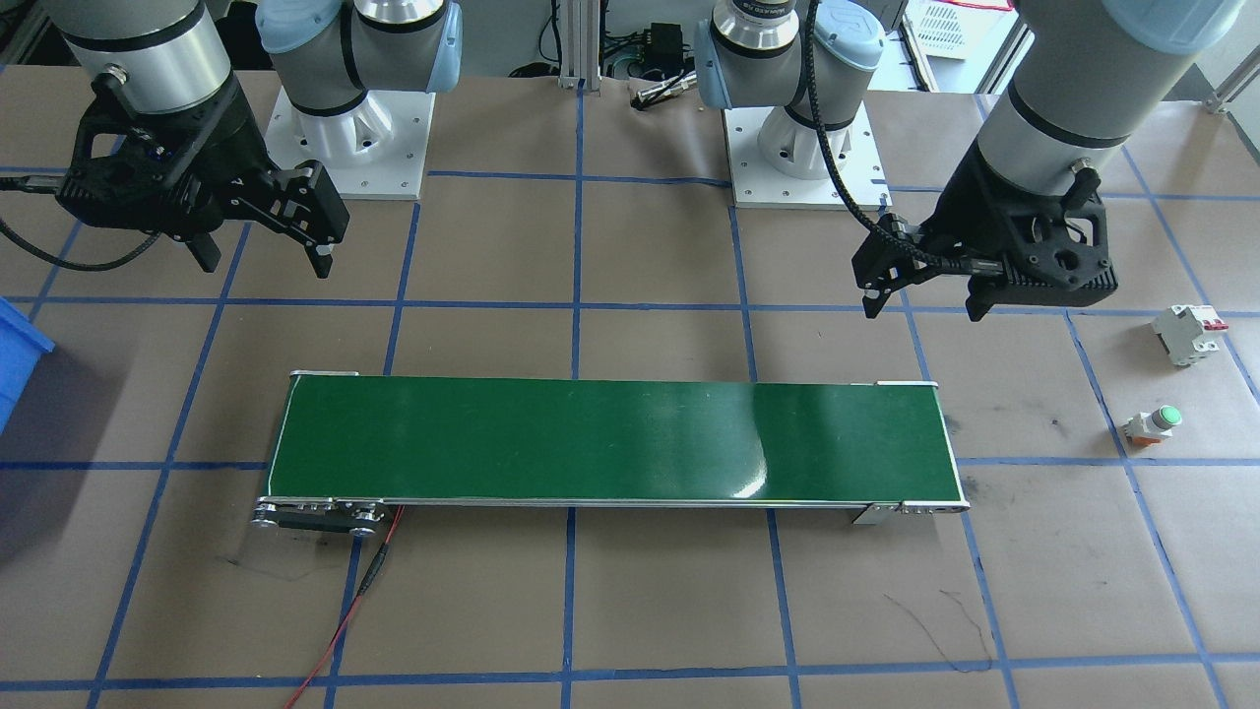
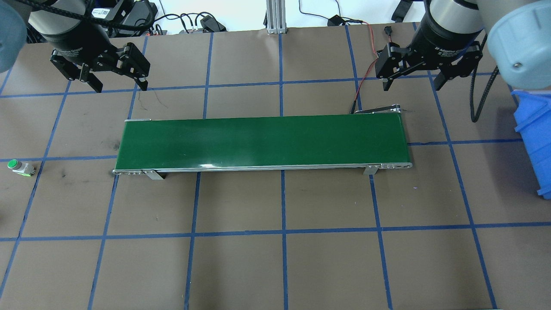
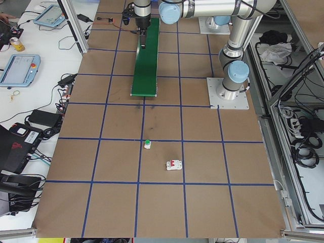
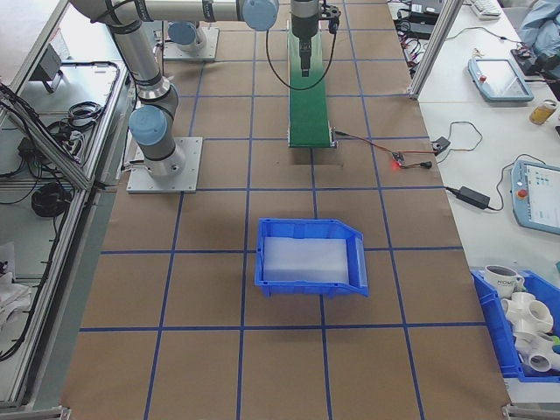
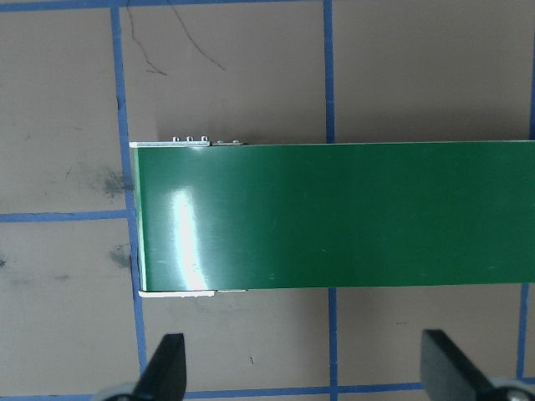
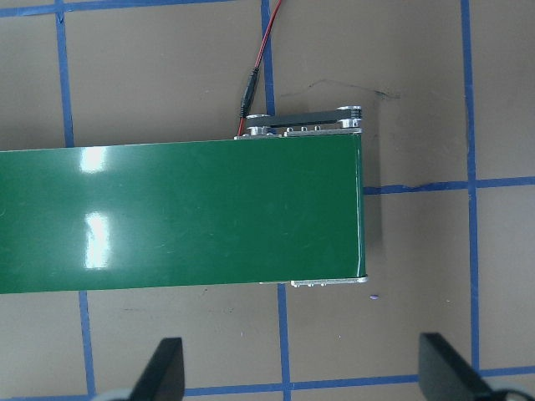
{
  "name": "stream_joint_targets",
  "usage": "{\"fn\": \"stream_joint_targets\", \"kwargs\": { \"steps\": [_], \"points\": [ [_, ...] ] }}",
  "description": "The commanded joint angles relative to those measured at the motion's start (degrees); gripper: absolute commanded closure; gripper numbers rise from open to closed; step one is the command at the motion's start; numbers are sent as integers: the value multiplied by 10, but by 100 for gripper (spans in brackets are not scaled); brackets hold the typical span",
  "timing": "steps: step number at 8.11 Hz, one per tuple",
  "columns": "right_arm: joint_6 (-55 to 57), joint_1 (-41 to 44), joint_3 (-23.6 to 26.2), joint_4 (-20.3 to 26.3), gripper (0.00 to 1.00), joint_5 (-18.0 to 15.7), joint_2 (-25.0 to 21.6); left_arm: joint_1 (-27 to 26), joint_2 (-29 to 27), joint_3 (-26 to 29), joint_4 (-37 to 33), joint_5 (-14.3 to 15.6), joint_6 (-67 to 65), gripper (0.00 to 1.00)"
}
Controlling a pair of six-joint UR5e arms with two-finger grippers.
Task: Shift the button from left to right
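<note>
Presently, itemised near to far as the overhead view lies, clock directions read on that view.

1. Worktop (image 2: 275, 267): brown surface ruled into squares by blue tape; the nearest rows carry nothing.
2. Button (image 2: 17, 166): green round cap on a white body, lying on its side at the 9 o'clock edge of the worktop, well apart from the conveyor's left end and from both claws. The front-facing view shows an orange-red base on it.
3. Circuit breaker (image 1: 1189, 333): white box with a red toggle, near the button, seen in the front-facing and left-end views.
4. Blue bin (image 2: 536, 137): at the 3 o'clock edge, past the conveyor's right end. The right-end view shows one open side and a pale, whitish floor inside; no loose item lies in it.
5. Conveyor (image 2: 262, 142): long green belt in a metal frame, lying crosswise at the centre, belt bare. A red and black wire (image 2: 363, 73) runs from its right far corner.
6. Left claw (image 2: 116, 79): at 10 o'clock, beyond the conveyor's left end, raised off the worktop, fingers spread wide, holding nothing.
7. Right claw (image 2: 412, 82): at 2 o'clock, beyond the conveyor's right end, raised, fingers spread wide, holding nothing.
</note>
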Motion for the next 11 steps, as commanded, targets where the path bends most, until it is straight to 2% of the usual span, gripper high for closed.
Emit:
{"fn": "stream_joint_targets", "kwargs": {
  "steps": [1,2,4,5,7,9,11],
  "points": [
    [0,0,0,0,0,0,0,59,-10,4,27,-3,92,0],
    [0,0,0,0,0,0,0,110,-7,7,26,-1,130,0],
    [0,0,0,0,0,0,0,253,-11,7,32,2,298,0],
    [0,0,0,0,0,0,0,301,-18,-1,34,0,321,0],
    [0,0,0,0,0,0,0,336,-54,-1,40,1,427,0],
    [0,0,0,0,0,0,0,403,-106,-4,55,-2,489,0],
    [0,0,0,0,0,0,0,421,-181,-4,167,2,524,0]
  ]
}}
